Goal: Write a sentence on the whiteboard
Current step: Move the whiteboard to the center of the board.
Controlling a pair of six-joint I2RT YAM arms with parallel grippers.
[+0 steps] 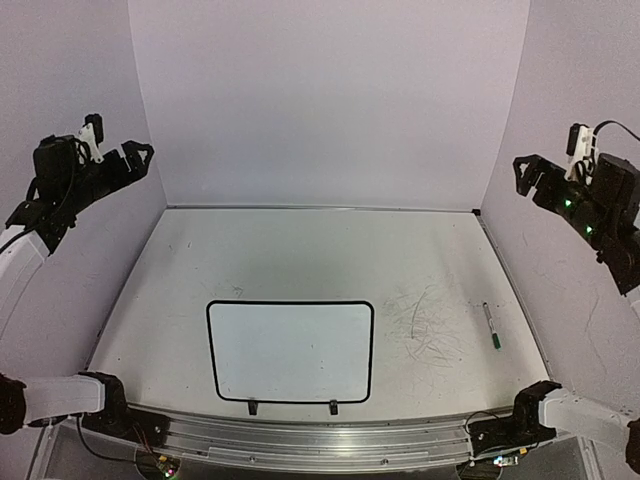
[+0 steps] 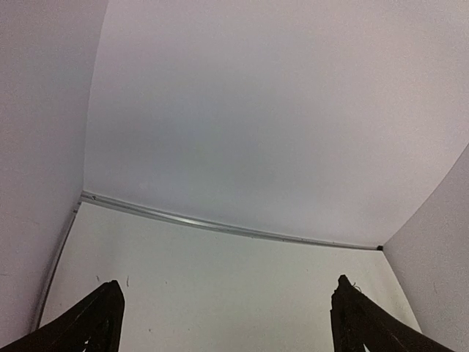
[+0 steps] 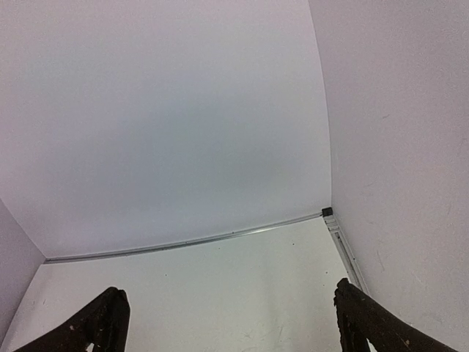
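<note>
Hugging near table edge (image 1: 330,432): whiteboard (image 1: 290,350) (marker (image 1: 492,326) rightward).

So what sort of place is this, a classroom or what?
Most likely a robot lab test cell: a table boxed in by plain white walls, a left arm and right arm mounted at its near edge, and a blank whiteboard with a green marker nearby.

Whiteboard (image 1: 290,350) smooth, white; table (image 1: 300,250) matt, scuffed; front rail (image 1: 300,445) ribbed metal.
</note>
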